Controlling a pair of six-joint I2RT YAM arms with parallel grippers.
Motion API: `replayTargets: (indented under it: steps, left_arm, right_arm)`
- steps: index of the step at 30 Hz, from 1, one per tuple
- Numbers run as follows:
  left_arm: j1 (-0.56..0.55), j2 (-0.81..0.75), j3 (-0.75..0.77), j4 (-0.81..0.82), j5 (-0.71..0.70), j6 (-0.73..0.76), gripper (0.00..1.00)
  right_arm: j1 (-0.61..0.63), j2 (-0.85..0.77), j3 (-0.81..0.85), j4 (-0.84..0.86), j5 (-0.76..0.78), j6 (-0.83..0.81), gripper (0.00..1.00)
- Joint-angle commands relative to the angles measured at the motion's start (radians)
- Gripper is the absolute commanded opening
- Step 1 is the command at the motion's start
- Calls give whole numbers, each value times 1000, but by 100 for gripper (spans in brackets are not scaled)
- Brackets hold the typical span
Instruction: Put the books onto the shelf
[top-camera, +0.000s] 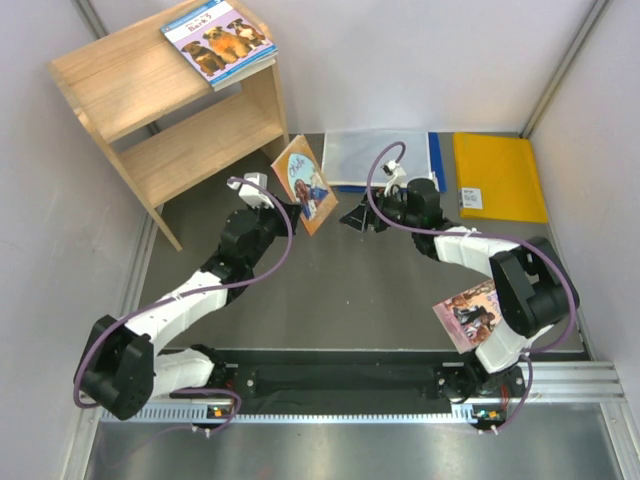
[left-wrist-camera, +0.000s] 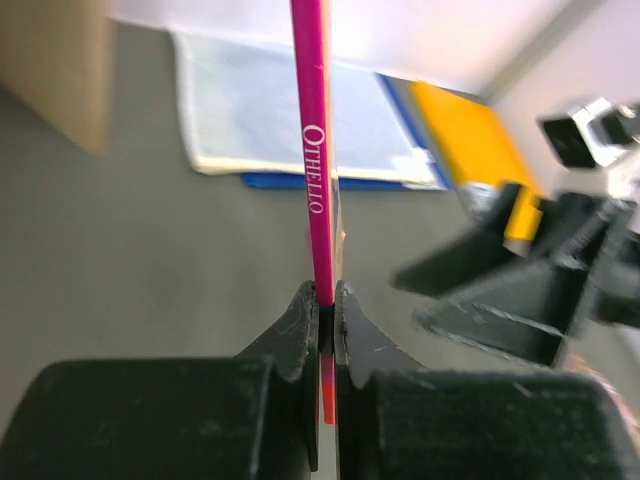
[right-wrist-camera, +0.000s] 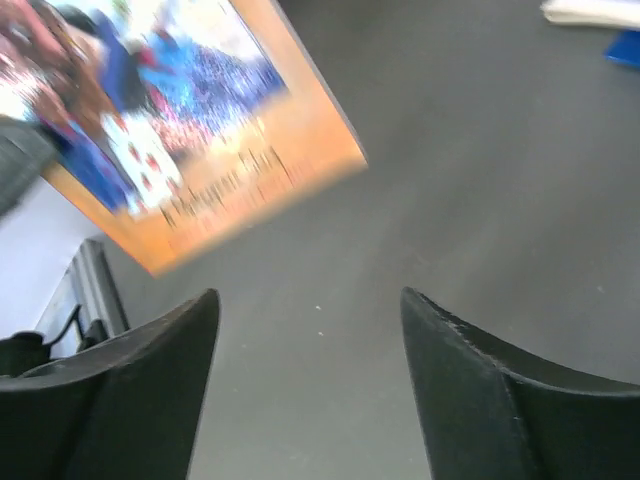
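Top view: the left tool (top-camera: 290, 203) is clamped on the orange-brown book (top-camera: 305, 183), which is held on edge just right of the shelf (top-camera: 120, 75). The right tool (top-camera: 358, 218) stands open beside that book. The dog book (top-camera: 220, 38) lies on the shelf top. The pink-purple book (top-camera: 465, 312) lies on the surface (top-camera: 300, 300) against the right arm.

Left wrist view: the jaws are closed on the book's magenta spine (left-wrist-camera: 315, 150).

Right wrist view: the fingers (right-wrist-camera: 470, 390) are spread, gripping nothing. The book is blurred at upper left.

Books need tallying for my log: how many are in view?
3: dog book atop the shelf, orange book in the left tool, pink book by the right arm. Others may be hidden.
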Motion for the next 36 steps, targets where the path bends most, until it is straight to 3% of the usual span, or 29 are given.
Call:
replayTargets:
  steps: [1,9,18,28,36]
  left_arm:
    - [6,-25,82,-157,-193,218,0]
    - [18,20,188,-187,-344,380,0]
    - [59,14,237,-148,-374,460,0]
    - [189,-14,282,-144,-281,417,0]
    - [213,-15,315,-121,-244,396,0]
  right_arm:
    - [13,-64,-7,-75,88,-89,78]
    - [13,-102,-62,-100,143,-135,95]
    - [13,-74,-135,-46,149,-121,100]
    - [13,-50,-205,28,160,-111,100]
    - [13,-15,-235,63,159,-92,100]
